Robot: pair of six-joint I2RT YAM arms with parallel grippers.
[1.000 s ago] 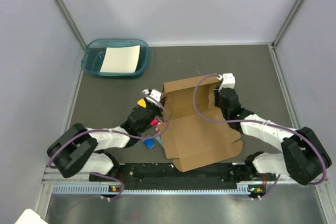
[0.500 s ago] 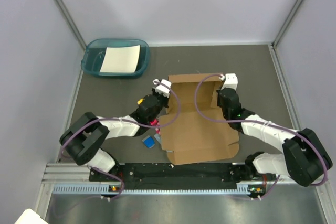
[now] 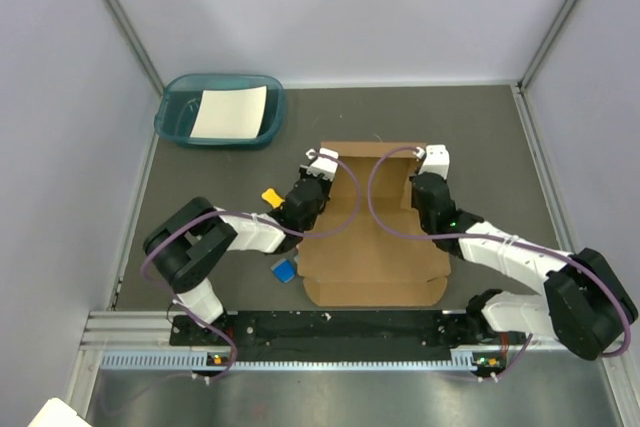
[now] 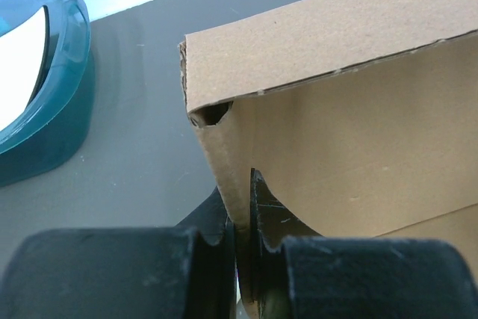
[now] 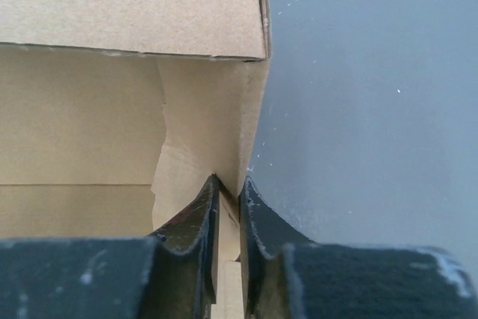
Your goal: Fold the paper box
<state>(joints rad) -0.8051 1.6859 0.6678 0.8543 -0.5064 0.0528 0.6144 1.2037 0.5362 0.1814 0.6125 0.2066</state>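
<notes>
Left gripper (image 3: pixel 320 171) and right gripper (image 3: pixel 427 173), top view: each pressed together on a raised side wall of the paper box (image 3: pixel 375 242), left wall and right wall respectively. Box mid-table between the arms, just beside a yellow piece (image 3: pixel 271 195) and a blue piece (image 3: pixel 285 271), well apart from the teal tray (image 3: pixel 175 117) holding a white sheet (image 3: pixel 230 112). Far end apparently stood up, near panel flat toward the arm bases; judged roughly halfway, with front and lid yet to fold and tuck. Left wrist view: left gripper (image 4: pixel 240 211) pinching the thin lower edge of the wall, far flap bent over above it, tray at left. Right wrist view: right gripper (image 5: pixel 228 198) nipping the right wall, bare table (image 5: pixel 373 110) beside it. Hidden: side walls beneath the wrists from above; near panel outside both wrist views; locking of corner tabs impossible to tell.
</notes>
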